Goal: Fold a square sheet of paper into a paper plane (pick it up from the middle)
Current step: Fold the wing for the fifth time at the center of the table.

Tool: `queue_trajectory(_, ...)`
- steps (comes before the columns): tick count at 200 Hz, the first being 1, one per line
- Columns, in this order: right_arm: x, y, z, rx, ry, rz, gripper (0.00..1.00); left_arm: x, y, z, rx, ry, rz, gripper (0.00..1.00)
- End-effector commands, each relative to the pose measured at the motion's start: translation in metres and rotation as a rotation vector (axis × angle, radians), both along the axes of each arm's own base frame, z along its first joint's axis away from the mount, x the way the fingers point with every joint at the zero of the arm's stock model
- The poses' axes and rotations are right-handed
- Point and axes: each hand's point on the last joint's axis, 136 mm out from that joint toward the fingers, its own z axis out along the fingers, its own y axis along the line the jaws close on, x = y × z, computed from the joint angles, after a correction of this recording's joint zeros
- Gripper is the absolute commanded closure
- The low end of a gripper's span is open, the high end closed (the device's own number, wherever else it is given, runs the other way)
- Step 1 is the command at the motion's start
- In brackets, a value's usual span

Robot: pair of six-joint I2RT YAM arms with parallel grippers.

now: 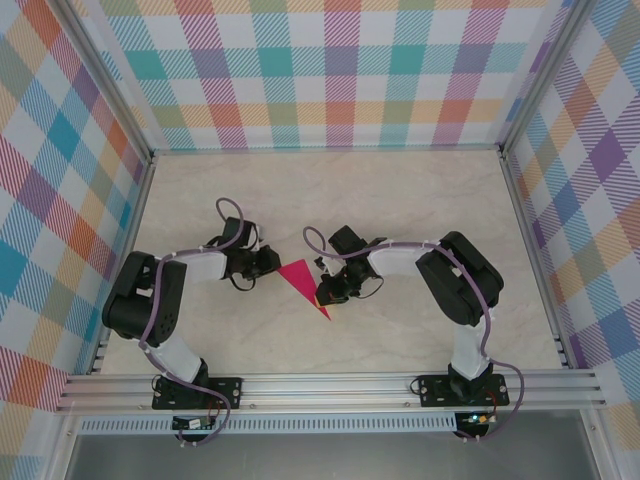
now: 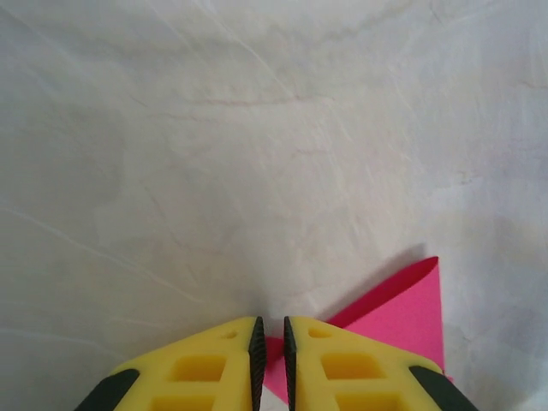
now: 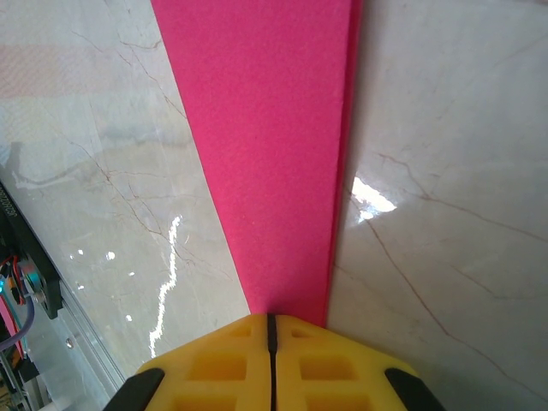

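Looking down from above, the pink paper (image 1: 303,283) lies as a narrow pointed triangle on the marble table (image 1: 400,200) between the arms, with the left gripper (image 1: 270,262) at its wide corner and the right gripper (image 1: 327,290) near its tip. Left wrist: the jaws are almost together, over a paper corner (the rest (image 2: 402,317) spreads rightward). Right wrist: the jaws are clenched on the paper's (image 3: 274,128) tapering end.
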Motion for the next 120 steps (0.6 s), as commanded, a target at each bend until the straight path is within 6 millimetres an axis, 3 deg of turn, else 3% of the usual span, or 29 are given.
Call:
queue_trajectory(1, -0.029, -0.054, -0.054, -0.277, 0.081, -0.003, 0.93, 0.019, 0.032, 0.017, 0.127, -0.066, 0.062, 0.83)
queue_trajectory(36, -0.028, -0.053, -0.053, -0.272, 0.083, -0.005, 0.93, 0.014, 0.012, 0.058, 0.004, -0.13, 0.038, 0.8)
queue_trajectory(60, -0.028, -0.053, -0.053, -0.272, 0.085, -0.01, 0.94, -0.002, -0.005, 0.082, -0.091, -0.182, 0.038, 0.71)
queue_trajectory(97, -0.029, -0.052, -0.053, -0.267, 0.088, -0.009, 0.94, -0.023, -0.033, 0.075, -0.153, -0.134, -0.002, 0.67)
queue_trajectory(120, -0.025, -0.047, -0.046, -0.235, 0.065, -0.014, 0.94, -0.026, -0.052, 0.061, -0.177, -0.101, -0.068, 0.83)
